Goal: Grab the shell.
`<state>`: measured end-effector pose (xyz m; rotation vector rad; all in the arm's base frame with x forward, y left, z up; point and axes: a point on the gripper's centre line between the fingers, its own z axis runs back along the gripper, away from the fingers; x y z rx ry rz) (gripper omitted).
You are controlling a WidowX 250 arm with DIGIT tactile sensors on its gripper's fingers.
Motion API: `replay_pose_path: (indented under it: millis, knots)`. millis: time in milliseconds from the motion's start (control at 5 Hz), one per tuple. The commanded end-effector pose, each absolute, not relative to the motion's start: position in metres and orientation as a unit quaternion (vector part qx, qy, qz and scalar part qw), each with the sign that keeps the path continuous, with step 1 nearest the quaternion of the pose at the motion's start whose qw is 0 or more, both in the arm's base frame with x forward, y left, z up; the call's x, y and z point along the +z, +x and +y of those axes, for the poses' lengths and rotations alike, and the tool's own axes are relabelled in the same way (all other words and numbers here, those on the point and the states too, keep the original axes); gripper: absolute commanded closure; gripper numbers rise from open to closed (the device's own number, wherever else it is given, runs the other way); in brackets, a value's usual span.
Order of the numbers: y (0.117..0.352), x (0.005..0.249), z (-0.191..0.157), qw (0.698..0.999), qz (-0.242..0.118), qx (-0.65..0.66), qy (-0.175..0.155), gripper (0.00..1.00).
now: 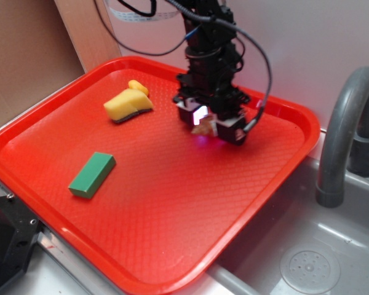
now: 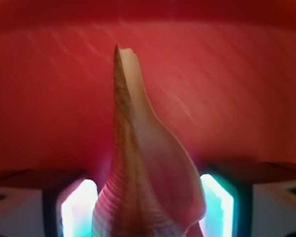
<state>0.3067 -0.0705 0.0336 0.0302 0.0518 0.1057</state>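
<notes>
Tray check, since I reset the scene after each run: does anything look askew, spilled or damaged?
Nothing looks spilled or broken. The shell sits between the jaws of the gripper, thin point forward. The green block lies flat on the red tray; the yellow sponge rests near the tray's far edge.

One red tray carries everything counted here. On it lies one green block and, farther back on the tray, one yellow sponge-like lump. Above the tray's far side hangs one end effector with one shell between its two fingers. Beside the tray's right edge: one grey sink, one grey faucet.
</notes>
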Motion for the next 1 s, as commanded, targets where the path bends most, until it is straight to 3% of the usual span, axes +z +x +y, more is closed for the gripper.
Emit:
replay_pose_path:
  millis: [0,200,400,600,800]
  knots:
    - [0.272,0.151,-0.053,0.993,-0.016,0.111,0.016,1.00]
    - [0.250,0.197,-0.037,0.986,-0.041,0.157,0.040,1.00]
    - [0.225,0.226,-0.026,0.979,-0.057,0.190,0.043,1.00]
    - [0.215,0.233,-0.017,0.978,-0.063,0.192,0.041,1.00]
    - [0.219,0.223,-0.017,0.980,-0.040,0.195,0.026,1.00]
